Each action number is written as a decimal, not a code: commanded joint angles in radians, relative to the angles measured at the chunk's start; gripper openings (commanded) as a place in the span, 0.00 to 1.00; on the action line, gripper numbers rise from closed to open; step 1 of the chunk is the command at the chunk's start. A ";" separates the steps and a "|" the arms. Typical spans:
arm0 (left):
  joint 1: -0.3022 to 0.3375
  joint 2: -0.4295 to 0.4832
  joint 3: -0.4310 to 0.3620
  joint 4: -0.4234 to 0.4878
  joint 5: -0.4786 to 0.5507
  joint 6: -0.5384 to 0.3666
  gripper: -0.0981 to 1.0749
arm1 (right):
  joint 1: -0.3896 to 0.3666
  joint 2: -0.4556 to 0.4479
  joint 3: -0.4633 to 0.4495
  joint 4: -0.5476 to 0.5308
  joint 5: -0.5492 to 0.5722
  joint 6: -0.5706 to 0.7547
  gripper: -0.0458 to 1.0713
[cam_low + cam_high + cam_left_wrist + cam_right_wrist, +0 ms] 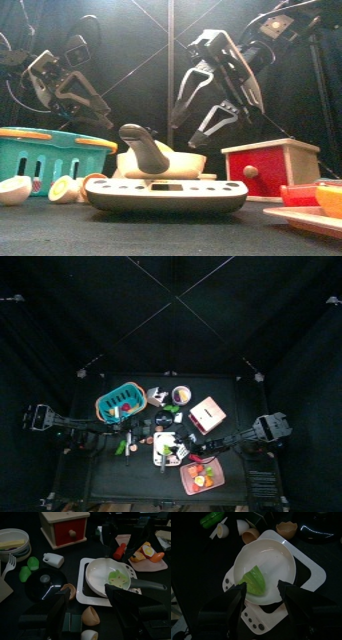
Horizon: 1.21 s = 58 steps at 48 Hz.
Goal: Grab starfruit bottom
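Observation:
The starfruit bottom point(256, 580) is a pale green wedge lying in a white frying pan point(271, 559) on a white kitchen scale point(167, 192). It also shows in the left wrist view point(118, 578). My right gripper point(264, 601) hangs open right above the pan, its jaws on either side of the wedge and not touching it. In the front view the right gripper point(211, 130) is well above the scale. My left gripper point(93, 614) is open and empty, held above the table beside the scale.
A red wooden box point(65, 529) and a teal basket point(47, 155) stand behind the scale. Eggshell halves point(90, 614), green pieces point(28, 568) and a black lid point(45, 586) lie near it. A tray point(127, 539) of fruit is at the right.

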 commanded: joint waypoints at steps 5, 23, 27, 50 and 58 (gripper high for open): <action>0.003 -0.005 -0.006 0.002 -0.005 0.002 0.87 | 0.015 -0.080 -0.005 0.008 -0.003 -0.003 0.83; 0.003 -0.003 -0.005 0.002 -0.005 0.000 0.87 | 0.189 -0.273 0.141 0.497 0.040 -0.003 0.83; 0.003 -0.003 -0.005 0.002 -0.005 0.000 0.87 | 0.233 -0.302 0.160 0.604 0.109 -0.005 0.83; 0.003 0.008 -0.005 0.002 -0.005 0.000 0.87 | 0.465 -0.310 0.103 0.877 0.456 -0.089 0.82; 0.003 0.008 -0.005 -0.002 -0.005 0.000 0.87 | 0.466 -0.259 0.097 0.992 0.482 -0.135 0.82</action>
